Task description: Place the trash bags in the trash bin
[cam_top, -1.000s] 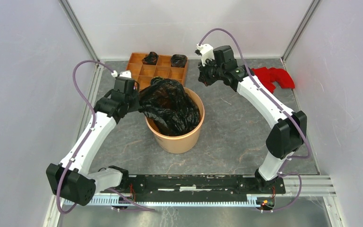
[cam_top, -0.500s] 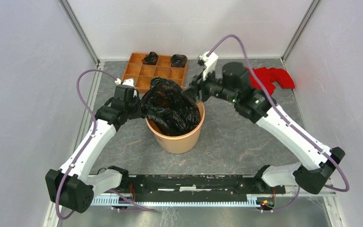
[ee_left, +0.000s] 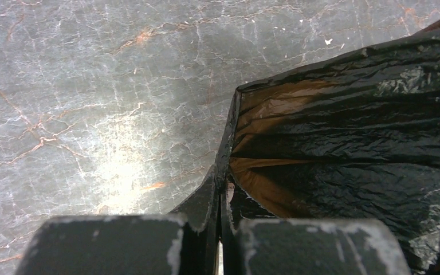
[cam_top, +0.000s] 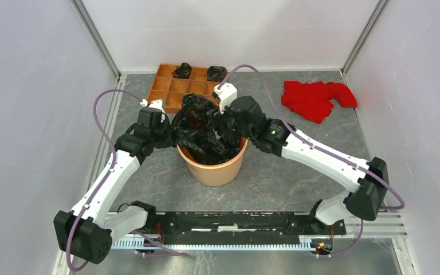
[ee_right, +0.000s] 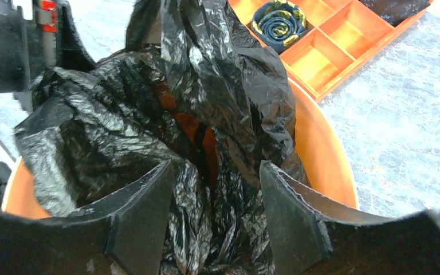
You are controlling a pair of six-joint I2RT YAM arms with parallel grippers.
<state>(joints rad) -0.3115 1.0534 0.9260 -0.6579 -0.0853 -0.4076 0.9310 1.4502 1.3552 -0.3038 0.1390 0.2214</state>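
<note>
From above, the trash bag [cam_top: 200, 129] bulges from the trash bin [cam_top: 215, 169], with the wooden tray [cam_top: 166, 86] behind the bin and the red cloth [cam_top: 312, 98] off to its right. Only the left wrist view shows the left gripper [ee_left: 220, 195] pinching the bag's edge. Right wrist view: the right gripper [ee_right: 215, 169] gapes empty over the bin.

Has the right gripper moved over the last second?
Yes. It was beside the wooden tray's right edge. It has swung left and toward the arm bases, and the right gripper now sits open over the trash bin, at the trash bag.
</note>
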